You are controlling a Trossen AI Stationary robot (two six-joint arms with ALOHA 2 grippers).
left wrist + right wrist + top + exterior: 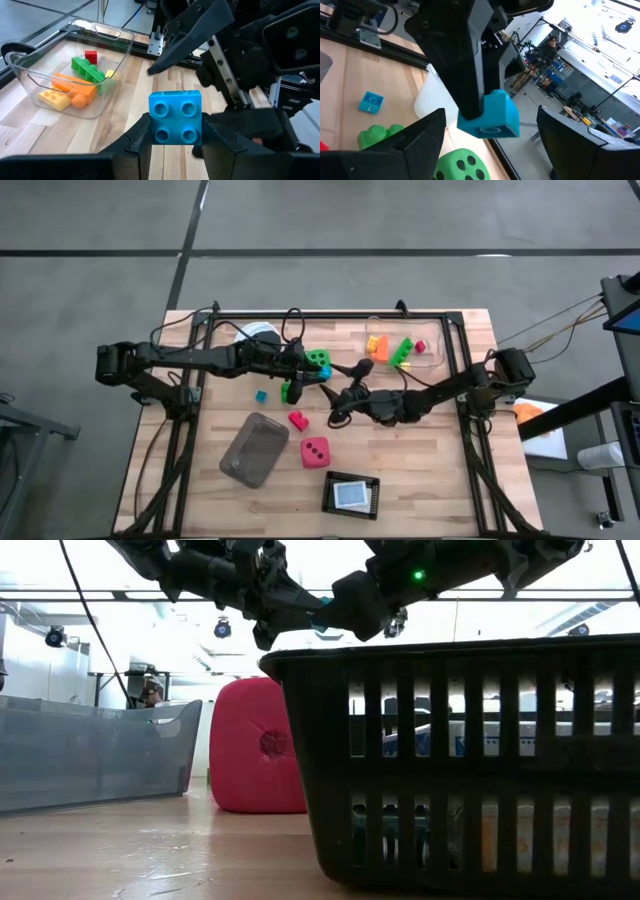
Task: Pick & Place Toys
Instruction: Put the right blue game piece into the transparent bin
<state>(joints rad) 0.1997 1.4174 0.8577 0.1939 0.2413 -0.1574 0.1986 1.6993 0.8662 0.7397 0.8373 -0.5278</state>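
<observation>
A blue brick (176,117) hangs above the table's middle, with my left gripper (316,370) shut on it. My right gripper (345,385) is open and level; its fingers (420,140) stand on either side of the brick (492,120), apart from it. Below them on the wood rest a green die (318,358), a green brick (292,390), a small blue brick (261,395), a red brick (298,419) and a pink-red die (315,451). The clear box (432,352) at the back holds orange, green and red bricks. My left gripper pinches the blue brick by two opposite side faces (153,125) between its two fingers. The fingers come from the table's left, slanting slightly down. The brick is lifted clear of the table, its four studs turned back toward the wrist.
A grey tray (253,448) lies near the front left of centre. A black slatted basket (352,494) stands at the front and fills the low view's right side. A white object (258,332) sits at the back. The arms' black frame rails run along both sides.
</observation>
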